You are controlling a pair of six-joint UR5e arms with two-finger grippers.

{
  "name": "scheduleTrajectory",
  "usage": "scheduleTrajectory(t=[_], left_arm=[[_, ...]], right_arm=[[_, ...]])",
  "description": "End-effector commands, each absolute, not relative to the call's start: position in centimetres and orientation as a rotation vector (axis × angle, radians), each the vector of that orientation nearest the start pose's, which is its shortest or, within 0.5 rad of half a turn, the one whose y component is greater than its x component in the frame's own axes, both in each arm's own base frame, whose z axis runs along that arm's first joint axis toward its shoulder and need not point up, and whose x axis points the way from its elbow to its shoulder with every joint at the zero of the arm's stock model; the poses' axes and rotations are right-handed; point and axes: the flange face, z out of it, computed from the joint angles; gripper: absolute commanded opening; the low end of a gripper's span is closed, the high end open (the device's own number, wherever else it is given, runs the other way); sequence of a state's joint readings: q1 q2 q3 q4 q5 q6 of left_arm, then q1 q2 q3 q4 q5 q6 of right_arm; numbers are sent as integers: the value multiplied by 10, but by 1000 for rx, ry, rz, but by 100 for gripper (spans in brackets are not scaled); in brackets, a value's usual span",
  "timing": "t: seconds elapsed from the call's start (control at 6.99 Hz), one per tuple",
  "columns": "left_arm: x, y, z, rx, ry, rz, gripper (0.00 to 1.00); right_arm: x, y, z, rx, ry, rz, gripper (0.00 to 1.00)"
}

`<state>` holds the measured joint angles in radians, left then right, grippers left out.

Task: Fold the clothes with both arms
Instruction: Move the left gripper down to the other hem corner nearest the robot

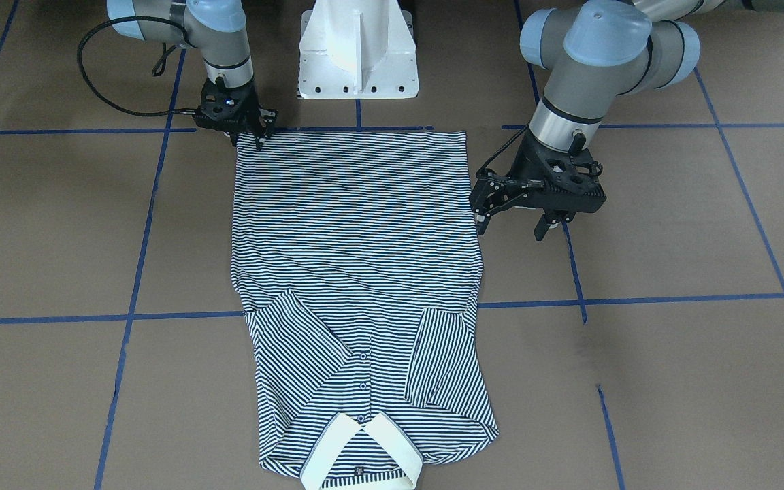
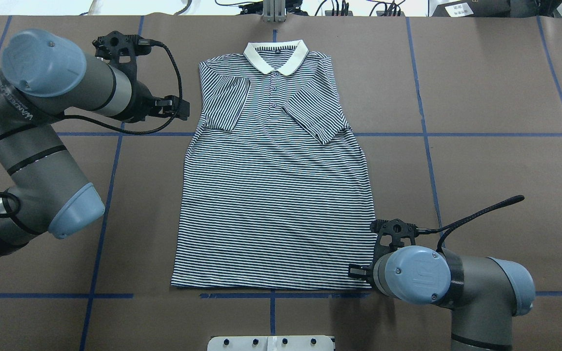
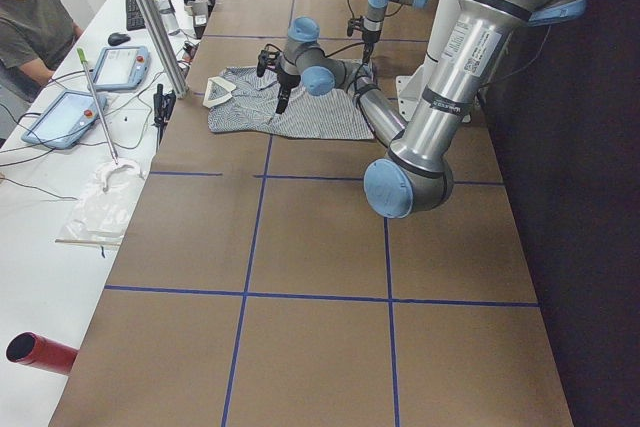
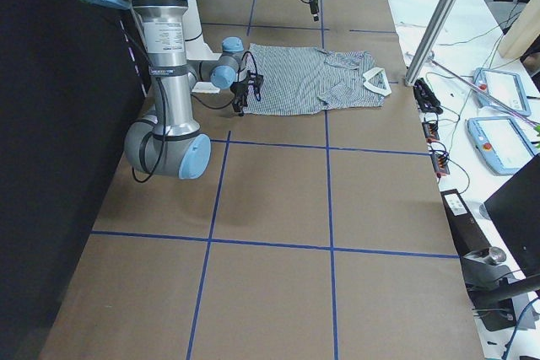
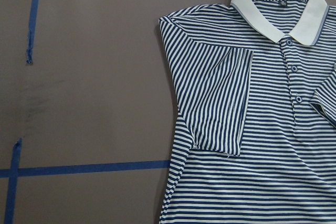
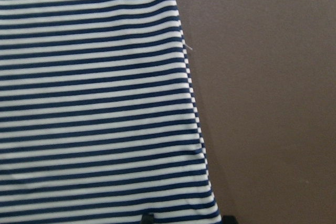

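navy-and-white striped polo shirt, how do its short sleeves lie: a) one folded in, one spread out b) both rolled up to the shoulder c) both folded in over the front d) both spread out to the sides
c: on the navy-and-white striped polo shirt, both short sleeves lie flat, folded in over the front, one on each side of the buttoned placket.

Polo shirt [image 2: 276,204]: soft knit cloth, matt, faintly rippled. Collar [image 2: 275,54]: cream cloth, matt, smooth. Buttons [image 5: 292,68]: dark, slight sheen.

Bench [image 2: 481,161]: brown paper-like cover, matt. Blue tape lines [image 2: 456,135]: smooth.

Left arm [image 2: 32,185], right arm [image 2: 476,278]: grey matt shells. Silver metal ring [image 1: 559,129]. Light-blue caps [image 2: 42,61]: smooth, low gloss.

Left claw [image 1: 511,230], right claw [image 1: 249,141]: black matt plastic.

Cable [image 2: 481,208]: black, braided look.
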<state>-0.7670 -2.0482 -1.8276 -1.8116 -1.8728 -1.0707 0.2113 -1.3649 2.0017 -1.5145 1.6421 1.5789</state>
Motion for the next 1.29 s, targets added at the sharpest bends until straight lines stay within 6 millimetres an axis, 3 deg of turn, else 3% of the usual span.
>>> scheduleTrajectory(t=[0.0, 0.43, 0.57, 0.72, 1.0, 1.15], left_arm=[[375, -506, 246, 351, 944, -97, 100], [375, -506, 244, 351, 950, -96, 100], [378, -504, 253, 327, 939, -110, 100], [375, -487, 267, 205, 965, -218, 100], [406, -382, 284, 43, 978, -319, 100], [445, -327, 291, -6, 877, -334, 100]], right_arm=[[-502, -236, 355, -4, -704, 184, 0], [-496, -238, 338, 12, -738, 196, 0], [-490, -243, 329, 34, -758, 214, 0], [-481, -255, 320, 37, -780, 234, 0], [-469, -262, 305, 55, -818, 237, 0], [-463, -261, 295, 58, -840, 236, 0]])
